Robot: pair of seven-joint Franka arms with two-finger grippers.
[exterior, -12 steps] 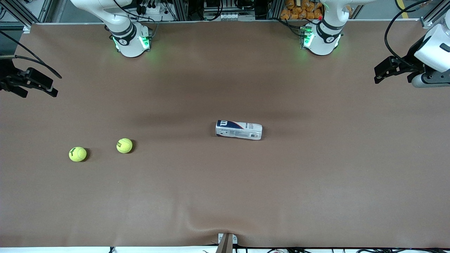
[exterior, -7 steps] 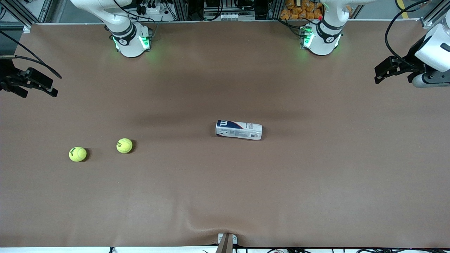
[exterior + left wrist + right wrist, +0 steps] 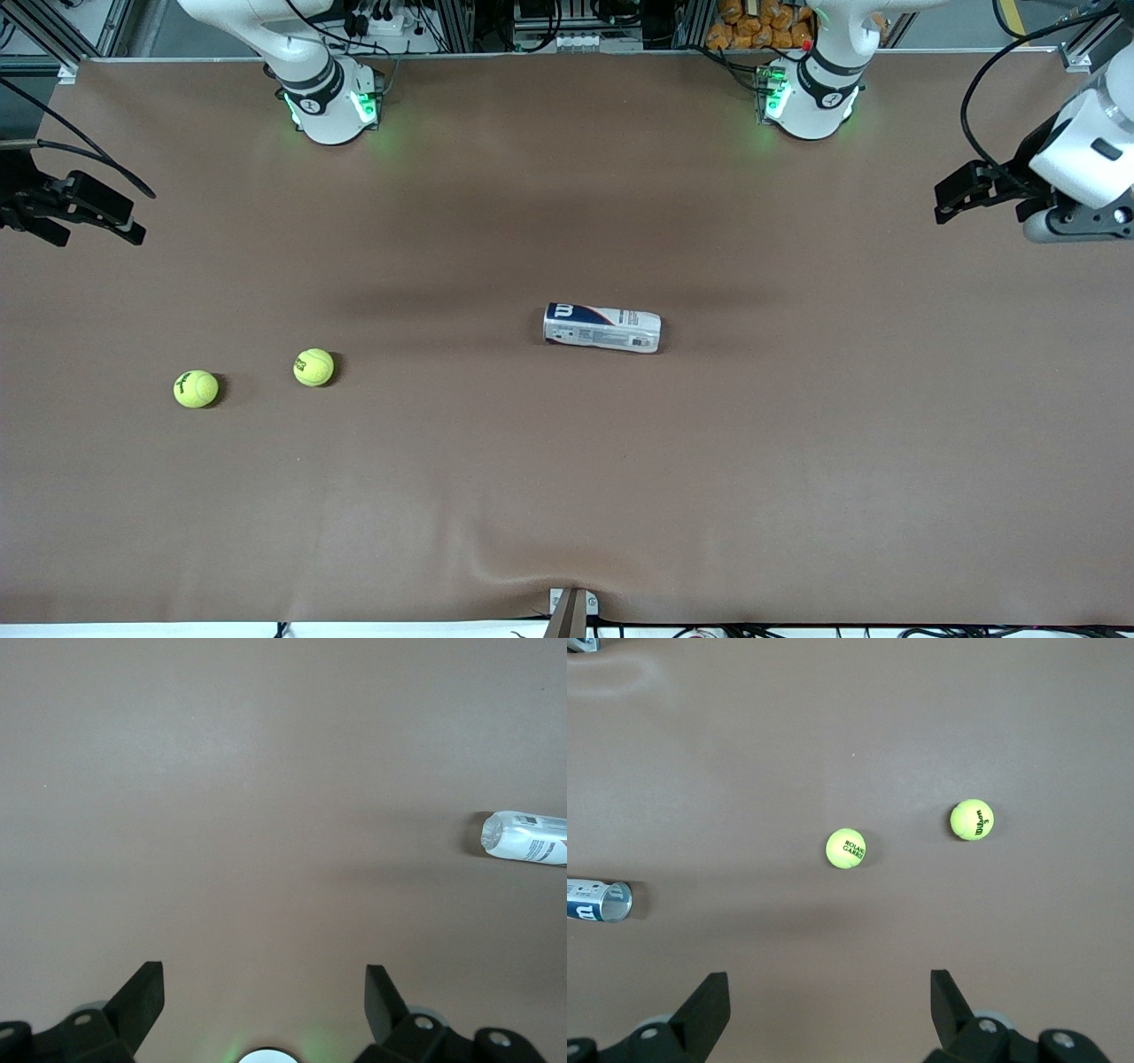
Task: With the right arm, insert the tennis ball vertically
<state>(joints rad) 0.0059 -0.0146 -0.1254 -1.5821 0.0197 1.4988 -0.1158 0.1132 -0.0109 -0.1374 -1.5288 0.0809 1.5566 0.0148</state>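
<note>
Two fuzzy yellow-green tennis balls (image 3: 314, 367) (image 3: 196, 389) sat apart on the smooth brown table (image 3: 797, 461) toward the right arm's end. A cylindrical can (image 3: 602, 328) lay sideways mid-table. The right gripper (image 3: 829, 1010) and left gripper (image 3: 264, 1001) hung spread wide, empty.

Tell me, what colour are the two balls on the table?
Both tennis balls are bright yellow-green with dark lettering, clearest in the right wrist view.
</note>
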